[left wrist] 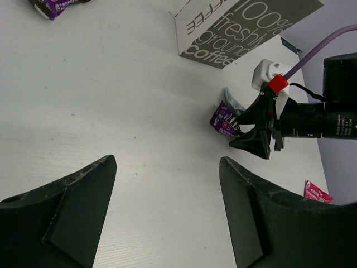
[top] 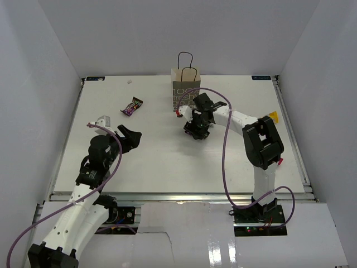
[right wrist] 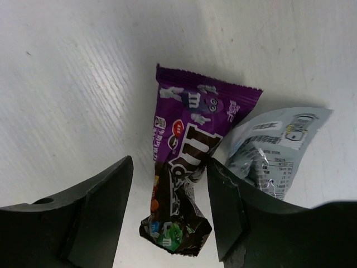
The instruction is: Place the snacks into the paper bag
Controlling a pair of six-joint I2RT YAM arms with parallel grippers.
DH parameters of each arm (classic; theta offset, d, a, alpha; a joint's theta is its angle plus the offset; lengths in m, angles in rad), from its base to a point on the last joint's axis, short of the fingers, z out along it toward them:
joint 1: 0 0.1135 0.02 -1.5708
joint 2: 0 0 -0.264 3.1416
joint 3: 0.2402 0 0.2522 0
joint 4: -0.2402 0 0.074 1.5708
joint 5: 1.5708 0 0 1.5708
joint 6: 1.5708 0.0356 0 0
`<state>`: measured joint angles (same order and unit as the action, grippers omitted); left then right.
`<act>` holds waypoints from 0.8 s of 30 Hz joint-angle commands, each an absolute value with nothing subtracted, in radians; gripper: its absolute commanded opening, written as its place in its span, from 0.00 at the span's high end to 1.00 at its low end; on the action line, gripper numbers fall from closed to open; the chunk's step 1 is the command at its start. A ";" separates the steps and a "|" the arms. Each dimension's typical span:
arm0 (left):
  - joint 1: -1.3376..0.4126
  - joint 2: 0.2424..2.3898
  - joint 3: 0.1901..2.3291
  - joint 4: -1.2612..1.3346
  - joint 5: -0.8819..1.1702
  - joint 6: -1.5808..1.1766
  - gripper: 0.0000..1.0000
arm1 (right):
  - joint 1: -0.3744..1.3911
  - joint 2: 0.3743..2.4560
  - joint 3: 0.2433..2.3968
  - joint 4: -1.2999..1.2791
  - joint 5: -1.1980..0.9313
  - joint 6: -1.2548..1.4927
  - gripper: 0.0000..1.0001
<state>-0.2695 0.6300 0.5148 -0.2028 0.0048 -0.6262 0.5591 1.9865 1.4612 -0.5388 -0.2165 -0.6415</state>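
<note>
The grey-brown paper bag (top: 186, 89) stands upright at the back middle of the table; it also shows in the left wrist view (left wrist: 240, 28). My right gripper (top: 195, 131) is open and low on the table in front of the bag. Its jaws straddle a dark purple packet (right wrist: 184, 184) in the right wrist view (right wrist: 170, 167). A silvery grey packet (right wrist: 279, 148) lies beside it, partly under the right finger. A second purple packet (top: 132, 105) lies left of the bag. My left gripper (top: 133, 137) is open and empty above bare table (left wrist: 167, 167).
A yellow bar (top: 274, 115) lies at the right edge of the table behind the right arm. A red packet (left wrist: 317, 191) lies on the table beyond the right gripper. White walls enclose the table on three sides.
</note>
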 commanded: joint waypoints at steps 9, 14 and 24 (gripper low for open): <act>-0.265 0.672 0.531 -0.201 0.044 -0.684 0.15 | 0.569 2.022 1.407 -0.497 -0.112 -0.595 0.36; -0.265 0.649 0.528 -0.210 0.037 -0.692 0.15 | 0.569 2.002 1.411 -0.525 -0.227 -0.600 0.71; -0.265 0.632 0.529 -0.225 0.037 -0.689 0.15 | 0.509 1.772 1.544 -0.595 -0.719 -0.847 0.86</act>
